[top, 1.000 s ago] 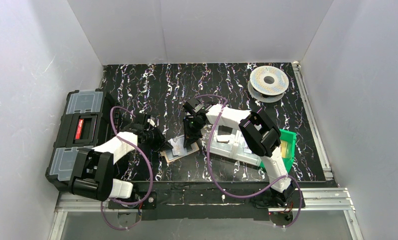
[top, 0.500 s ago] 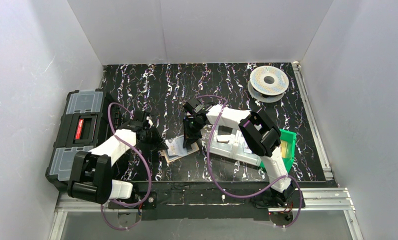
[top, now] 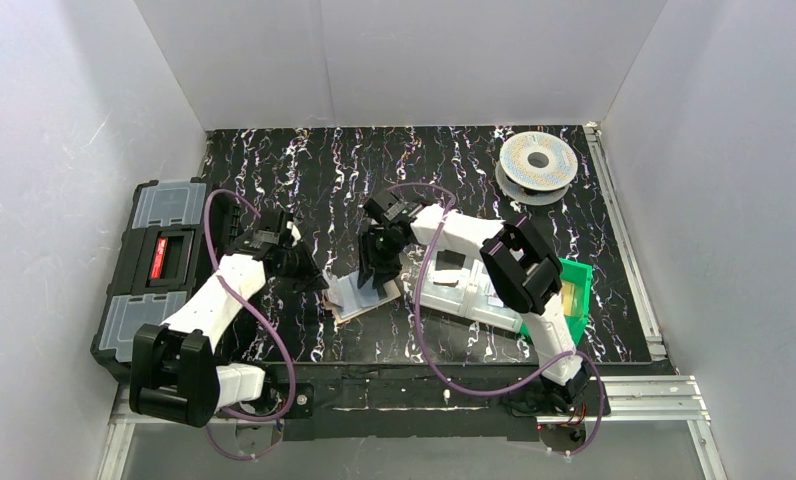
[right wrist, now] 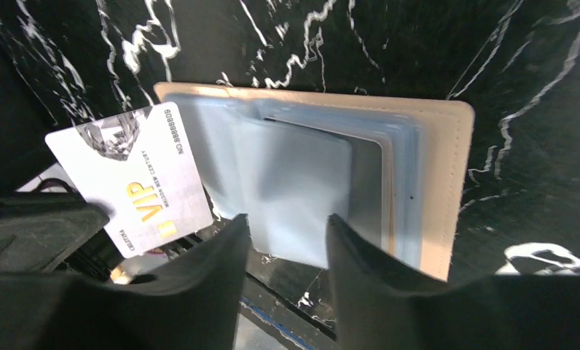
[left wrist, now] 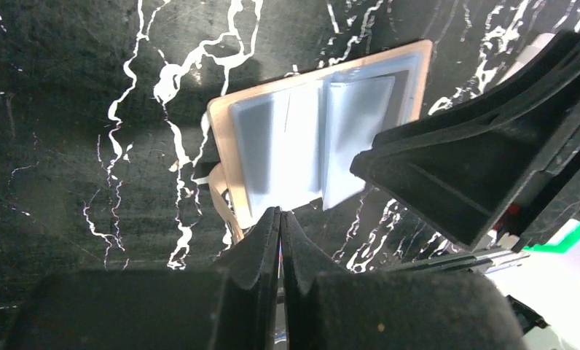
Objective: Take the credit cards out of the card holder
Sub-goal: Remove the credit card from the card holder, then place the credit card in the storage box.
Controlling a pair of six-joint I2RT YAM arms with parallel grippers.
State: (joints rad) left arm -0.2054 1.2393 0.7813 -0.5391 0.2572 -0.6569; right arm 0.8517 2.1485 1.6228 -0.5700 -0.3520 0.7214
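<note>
The tan card holder (right wrist: 455, 182) lies open on the black marbled table, pale blue sleeves (right wrist: 302, 182) spread across it; it also shows in the top view (top: 359, 298) and the left wrist view (left wrist: 221, 138). A silvery credit card (right wrist: 130, 179) printed "VIP" hangs over the holder's left edge. My left gripper (left wrist: 280, 215) is shut on it, so from that wrist it shows only as a thin edge between the fingers. My right gripper (right wrist: 285, 222) stands open over the pale blue sleeve's near edge, holding nothing. Seen from above, the left gripper (top: 317, 283) is left of the holder and the right gripper (top: 377, 278) above it.
A black toolbox (top: 159, 270) sits at the table's left edge. A clear compartment tray (top: 464, 290) and a green bin (top: 574, 290) lie right of the holder. A filament spool (top: 537, 165) stands at the back right.
The right gripper has gone from shut to open above the holder. The left gripper has drawn back to the left, away from the holder, still shut.
</note>
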